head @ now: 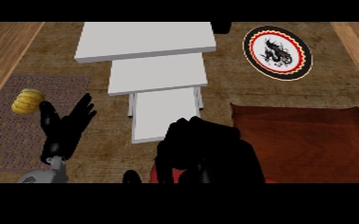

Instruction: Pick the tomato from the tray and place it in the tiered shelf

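Open counter (231,83) between white tiered shelf (163,73) and round plate (277,53), only a small black object at the top edge between.

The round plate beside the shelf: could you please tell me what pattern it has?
The plate is white with a black dragon-like figure, ringed in red and black; seen in the head view.

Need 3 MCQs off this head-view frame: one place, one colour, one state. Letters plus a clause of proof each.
1. Where is the yellow gourd?
A. far left, on the mat
B. on the plate
C. on the shelf
2. What colour are the tiered shelf steps?
A. black
B. white
C. red
3. What state is the left hand in?
A. curled round the gourd
B. open, fingers up
C. flat on the shelf

Answers:
1 A, it sits at the mat's left edge.
2 B, all three steps show white.
3 B, fingers are straight and spread, holding nothing.
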You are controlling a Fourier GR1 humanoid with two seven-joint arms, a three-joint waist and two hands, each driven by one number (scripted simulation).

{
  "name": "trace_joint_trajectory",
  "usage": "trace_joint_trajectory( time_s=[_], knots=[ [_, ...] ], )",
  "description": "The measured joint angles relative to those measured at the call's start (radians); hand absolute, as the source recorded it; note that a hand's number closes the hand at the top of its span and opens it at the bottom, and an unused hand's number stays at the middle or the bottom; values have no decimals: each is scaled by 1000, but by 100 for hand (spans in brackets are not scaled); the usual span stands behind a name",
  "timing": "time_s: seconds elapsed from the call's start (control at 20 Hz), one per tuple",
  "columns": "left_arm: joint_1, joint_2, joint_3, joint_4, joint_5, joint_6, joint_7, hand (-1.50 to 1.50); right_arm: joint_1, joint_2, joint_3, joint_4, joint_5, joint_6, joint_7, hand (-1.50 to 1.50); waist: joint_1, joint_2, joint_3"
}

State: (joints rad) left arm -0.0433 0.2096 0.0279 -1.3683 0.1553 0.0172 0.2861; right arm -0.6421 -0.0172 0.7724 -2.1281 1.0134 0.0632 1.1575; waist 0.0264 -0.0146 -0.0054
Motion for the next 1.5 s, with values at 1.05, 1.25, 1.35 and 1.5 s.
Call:
trace_joint_trajectory(
  time_s=[1.05, 1.25, 1.35, 1.5],
  knots=[
    [-18, -5, 13, 13, -7, 0, -2, 0, -675, 11, -471, 641, -352, 78, -69, 150, -7, 12, 6],
    [-13, -9, 16, 8, -10, 2, -3, 0, -714, 13, -486, 762, -350, 57, -104, 150, -9, 13, 6],
    [-20, -7, 23, 10, -4, -4, 6, 0, -710, 13, -486, 798, -344, 41, -123, 150, -11, 14, 6],
    [-14, -4, 27, 17, -5, -15, -5, 0, -727, 15, -497, 871, -332, 19, -150, 150, -11, 14, 7]
  ],
)
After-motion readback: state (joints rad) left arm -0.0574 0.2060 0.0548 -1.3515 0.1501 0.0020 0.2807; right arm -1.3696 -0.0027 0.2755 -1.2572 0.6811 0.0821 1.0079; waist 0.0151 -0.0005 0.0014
